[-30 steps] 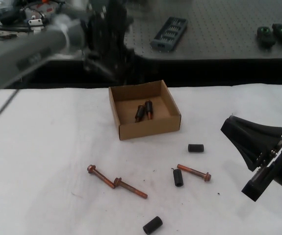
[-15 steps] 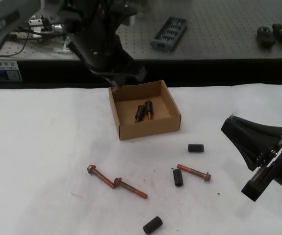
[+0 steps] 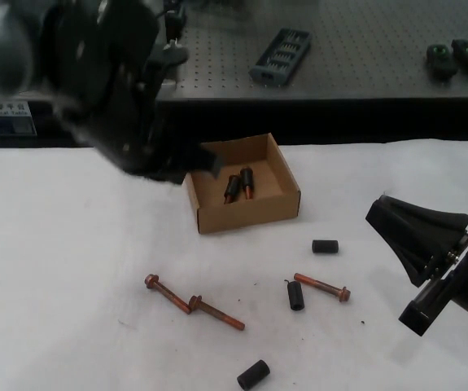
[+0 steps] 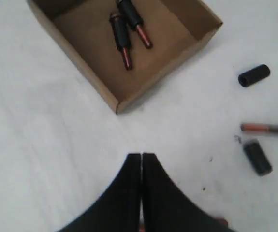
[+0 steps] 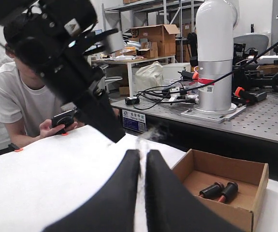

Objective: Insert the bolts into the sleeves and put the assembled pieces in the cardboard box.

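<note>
Across the white counter (image 3: 71, 269), three bolts (image 3: 168, 295) and three sleeves (image 3: 296, 295) lie loose; two assembled pieces (image 3: 239, 186) sit in the cardboard box (image 3: 246, 213). Left fingers (image 4: 129, 193) and right fingers (image 5: 124, 193) are pressed together, empty. The next pairing probably needs one set opened over a bolt.

Cardboard box (image 3: 246, 213) open from above; L arm (image 3: 111, 90) hangs over its L wall. Bolts (image 3: 217, 314) & sleeves (image 3: 296, 295) litter centre; cloth (image 3: 54, 269) at L free.
</note>
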`<action>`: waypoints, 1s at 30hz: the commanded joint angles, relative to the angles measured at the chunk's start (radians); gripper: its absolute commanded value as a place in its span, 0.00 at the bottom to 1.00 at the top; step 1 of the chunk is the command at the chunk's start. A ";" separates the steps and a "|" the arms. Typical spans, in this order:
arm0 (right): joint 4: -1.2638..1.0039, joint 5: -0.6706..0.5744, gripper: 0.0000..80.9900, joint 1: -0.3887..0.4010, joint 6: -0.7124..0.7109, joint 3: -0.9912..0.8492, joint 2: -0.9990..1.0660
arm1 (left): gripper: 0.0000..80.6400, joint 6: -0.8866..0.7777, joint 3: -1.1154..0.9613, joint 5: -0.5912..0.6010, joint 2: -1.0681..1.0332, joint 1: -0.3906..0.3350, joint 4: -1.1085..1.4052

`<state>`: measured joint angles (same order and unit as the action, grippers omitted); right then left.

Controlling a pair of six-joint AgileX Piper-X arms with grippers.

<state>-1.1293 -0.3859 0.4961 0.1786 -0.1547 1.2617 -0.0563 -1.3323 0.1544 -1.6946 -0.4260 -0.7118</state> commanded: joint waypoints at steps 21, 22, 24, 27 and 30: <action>-0.006 0.017 0.07 -0.007 0.000 -0.001 -0.011 | 0.47 -0.804 0.527 -0.174 0.094 -0.060 0.520; -0.006 0.017 0.07 -0.007 0.000 -0.001 -0.011 | 0.48 -0.823 0.527 -0.175 0.094 -0.064 0.520; -0.006 0.017 0.07 -0.007 0.000 -0.001 -0.011 | 0.45 -0.843 0.527 -0.182 0.094 -0.069 0.520; -0.006 0.017 0.07 -0.007 0.000 -0.001 -0.011 | 0.36 -0.863 0.527 -0.197 0.094 -0.071 0.522; -0.006 0.017 0.07 -0.007 0.000 -0.001 -0.011 | 0.34 -0.863 0.527 -0.197 0.088 -0.071 0.532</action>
<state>-1.1281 -0.3853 0.4961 0.1786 -0.1547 1.2617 -0.9011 -0.8026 -0.0262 -1.6156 -0.4919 -0.1987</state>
